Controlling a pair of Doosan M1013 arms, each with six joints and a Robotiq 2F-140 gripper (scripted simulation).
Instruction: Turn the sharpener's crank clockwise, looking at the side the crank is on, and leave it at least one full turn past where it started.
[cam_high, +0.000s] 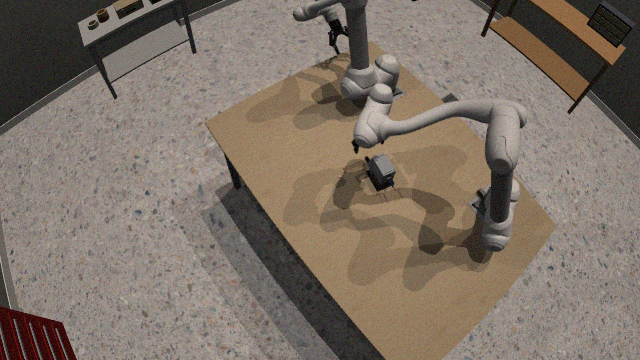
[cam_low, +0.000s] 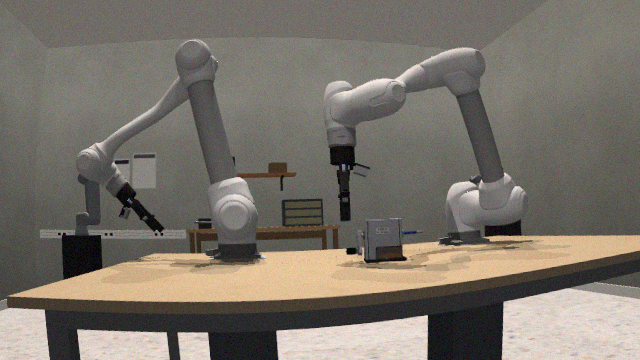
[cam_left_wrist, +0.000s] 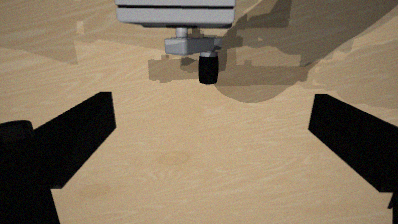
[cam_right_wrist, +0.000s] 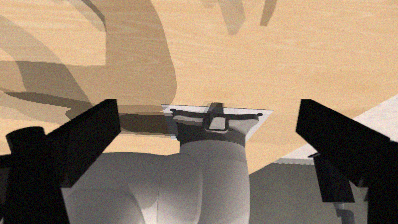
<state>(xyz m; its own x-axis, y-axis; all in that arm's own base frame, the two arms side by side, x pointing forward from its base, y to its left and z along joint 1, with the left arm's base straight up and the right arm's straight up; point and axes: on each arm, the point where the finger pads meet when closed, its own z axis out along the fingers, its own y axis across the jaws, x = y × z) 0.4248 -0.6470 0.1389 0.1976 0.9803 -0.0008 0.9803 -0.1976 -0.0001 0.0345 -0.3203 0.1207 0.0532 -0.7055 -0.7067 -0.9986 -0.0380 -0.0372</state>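
The grey sharpener (cam_high: 382, 167) (cam_low: 383, 237) (cam_left_wrist: 175, 14) stands upright on the table. A blue pencil (cam_low: 412, 232) sticks out of the side opposite the crank. The crank's black knob (cam_low: 351, 251) (cam_left_wrist: 208, 70) sits low in the exterior view, and its grey arm (cam_left_wrist: 190, 46) reaches right from the shaft in the left wrist view. My left gripper (cam_low: 345, 219) (cam_left_wrist: 212, 111) is open and empty, pointing down above the crank side, higher than the sharpener and touching nothing. My right gripper (cam_low: 159, 230) (cam_right_wrist: 208, 115) is open and empty, far from the sharpener.
The wooden table (cam_high: 300, 200) (cam_low: 165, 287) carries both arm bases. The right arm's base (cam_low: 235, 250) stands on the crank side, the left arm's base (cam_low: 462, 237) on the pencil side. The left forearm (cam_high: 430, 117) arches above the sharpener's pencil side. Side tables stand beyond the table.
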